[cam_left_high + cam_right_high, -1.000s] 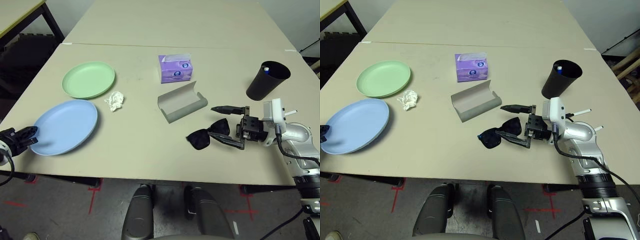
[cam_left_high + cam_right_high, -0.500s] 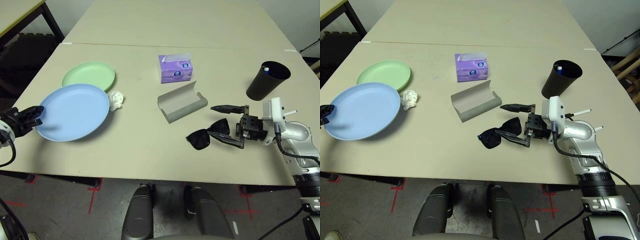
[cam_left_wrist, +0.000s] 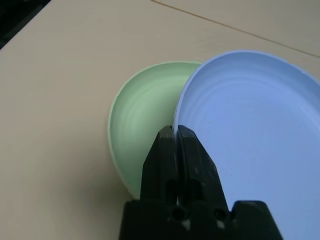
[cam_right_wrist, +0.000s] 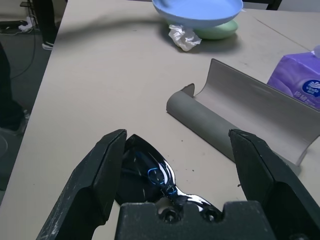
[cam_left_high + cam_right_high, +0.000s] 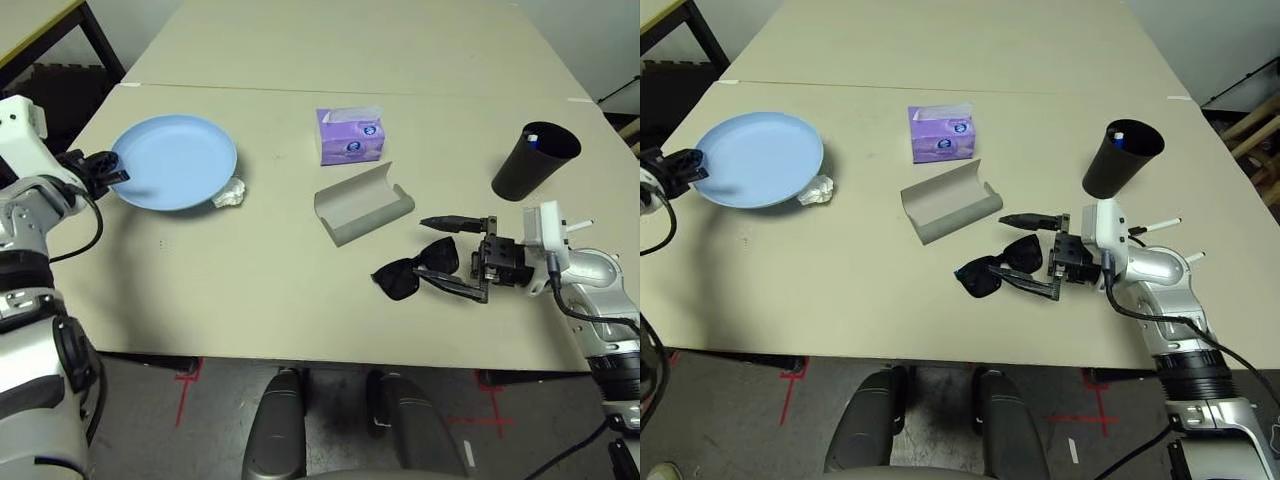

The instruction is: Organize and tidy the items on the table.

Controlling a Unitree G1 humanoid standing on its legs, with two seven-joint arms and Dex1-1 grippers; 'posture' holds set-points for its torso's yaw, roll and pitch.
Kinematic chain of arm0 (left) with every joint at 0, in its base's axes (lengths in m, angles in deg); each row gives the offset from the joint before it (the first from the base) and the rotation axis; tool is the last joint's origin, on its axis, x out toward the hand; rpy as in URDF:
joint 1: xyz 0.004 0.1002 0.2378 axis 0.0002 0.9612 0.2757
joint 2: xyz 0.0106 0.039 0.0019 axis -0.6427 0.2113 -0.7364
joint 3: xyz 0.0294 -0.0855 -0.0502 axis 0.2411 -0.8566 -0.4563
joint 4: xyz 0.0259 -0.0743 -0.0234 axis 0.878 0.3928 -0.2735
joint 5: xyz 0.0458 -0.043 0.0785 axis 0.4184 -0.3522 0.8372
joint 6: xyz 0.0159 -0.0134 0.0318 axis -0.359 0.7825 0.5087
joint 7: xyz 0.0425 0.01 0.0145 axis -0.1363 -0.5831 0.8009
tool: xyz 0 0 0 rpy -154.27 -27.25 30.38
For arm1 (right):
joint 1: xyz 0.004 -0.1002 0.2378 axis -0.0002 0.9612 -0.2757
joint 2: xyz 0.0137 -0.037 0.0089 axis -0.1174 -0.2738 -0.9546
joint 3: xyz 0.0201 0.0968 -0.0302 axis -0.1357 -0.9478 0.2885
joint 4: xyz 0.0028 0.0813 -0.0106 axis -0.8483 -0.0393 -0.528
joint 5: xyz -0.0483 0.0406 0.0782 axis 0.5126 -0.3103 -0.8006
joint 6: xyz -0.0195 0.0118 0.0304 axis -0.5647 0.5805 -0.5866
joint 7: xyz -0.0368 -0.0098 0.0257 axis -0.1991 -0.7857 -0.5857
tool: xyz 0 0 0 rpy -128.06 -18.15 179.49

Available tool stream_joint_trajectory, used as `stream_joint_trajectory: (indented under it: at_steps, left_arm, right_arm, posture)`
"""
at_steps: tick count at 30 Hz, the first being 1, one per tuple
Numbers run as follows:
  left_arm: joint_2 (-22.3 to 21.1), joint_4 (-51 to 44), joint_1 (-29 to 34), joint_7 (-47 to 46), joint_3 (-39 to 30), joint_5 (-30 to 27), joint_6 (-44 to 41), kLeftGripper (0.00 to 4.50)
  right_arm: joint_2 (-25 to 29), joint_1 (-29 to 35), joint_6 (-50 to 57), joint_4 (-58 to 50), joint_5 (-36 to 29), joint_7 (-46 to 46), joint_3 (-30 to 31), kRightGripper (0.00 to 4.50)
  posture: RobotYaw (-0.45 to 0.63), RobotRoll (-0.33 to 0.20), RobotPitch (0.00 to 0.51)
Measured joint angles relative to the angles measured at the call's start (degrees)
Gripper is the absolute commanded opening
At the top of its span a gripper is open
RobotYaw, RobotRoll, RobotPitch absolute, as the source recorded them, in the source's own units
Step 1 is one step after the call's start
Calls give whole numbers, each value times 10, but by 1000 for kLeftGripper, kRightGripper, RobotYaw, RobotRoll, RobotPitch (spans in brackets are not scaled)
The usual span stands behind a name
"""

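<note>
Overhead, smooth round blue plate (image 5: 174,162) hides rimmed green plate (image 3: 145,115).

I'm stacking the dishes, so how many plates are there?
2: the light blue plate, gripped by the left gripper, and the pale green plate beneath it.

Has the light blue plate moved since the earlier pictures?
Yes, the light blue plate has moved away from the robot, farther from the table's near edge.

Light blue plate (image 5: 174,162) above pale green plate (image 3: 145,115)
</note>
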Motion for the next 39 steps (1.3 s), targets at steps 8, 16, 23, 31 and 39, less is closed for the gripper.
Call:
stream_joint_trajectory:
  at_steps: [8,16,23,31,39]
  left_arm:
    - [18,84,-55,-33,7,30,77,16]
    - [36,113,-76,-58,6,37,112,16]
    - [39,125,-76,-59,3,37,113,16]
    - [39,125,-74,-75,-7,35,115,16]
    - [36,126,-70,-109,-16,36,139,16]
  right_arm:
    - [-1,2,1,-6,0,-3,0,4500]
    - [-10,0,4,-6,-7,-29,-5,4500]
    - [-24,-11,28,-6,-27,-74,-24,4500]
    - [-24,-7,40,-17,-33,-84,-24,4500]
    - [-24,-3,44,-28,-33,-85,-24,4500]
  posture:
    - [141,0,188]
    - [137,0,187]
    - [139,0,186]
    - [146,0,182]
    - [144,0,182]
